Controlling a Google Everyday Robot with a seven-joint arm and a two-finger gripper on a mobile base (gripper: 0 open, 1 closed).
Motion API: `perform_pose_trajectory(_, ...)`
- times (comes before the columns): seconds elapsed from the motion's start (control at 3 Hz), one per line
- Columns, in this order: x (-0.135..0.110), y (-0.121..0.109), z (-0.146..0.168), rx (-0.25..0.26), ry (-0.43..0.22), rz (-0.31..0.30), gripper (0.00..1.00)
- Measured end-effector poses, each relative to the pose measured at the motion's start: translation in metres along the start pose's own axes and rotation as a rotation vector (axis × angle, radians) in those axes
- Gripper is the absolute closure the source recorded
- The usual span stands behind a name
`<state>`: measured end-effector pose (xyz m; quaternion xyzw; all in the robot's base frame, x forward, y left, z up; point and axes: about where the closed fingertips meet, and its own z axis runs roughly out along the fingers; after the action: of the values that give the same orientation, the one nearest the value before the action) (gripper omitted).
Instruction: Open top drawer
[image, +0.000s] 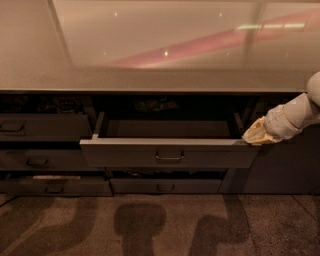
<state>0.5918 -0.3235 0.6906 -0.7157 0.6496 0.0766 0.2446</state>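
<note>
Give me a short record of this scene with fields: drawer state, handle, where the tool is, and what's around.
top drawer: pulled out from under the counter, tray interior showing
handle: small loop at the centre of the front, nothing on it
tool: at the top right corner of the drawer front, against its upper edge
arm: enters from the right edge
left drawers: narrower fronts, not pulled out as far
lower drawer: beneath the top drawer, set further back
</note>
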Motion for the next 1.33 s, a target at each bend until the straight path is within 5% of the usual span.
perform_pose_trajectory(1.0,0.002,-0.004,0.001,-0.018,0.0,0.023,1.0)
perform_pose_trajectory(1.33,-0.001,-0.022,0.009,-0.029,0.041,0.045,1.0)
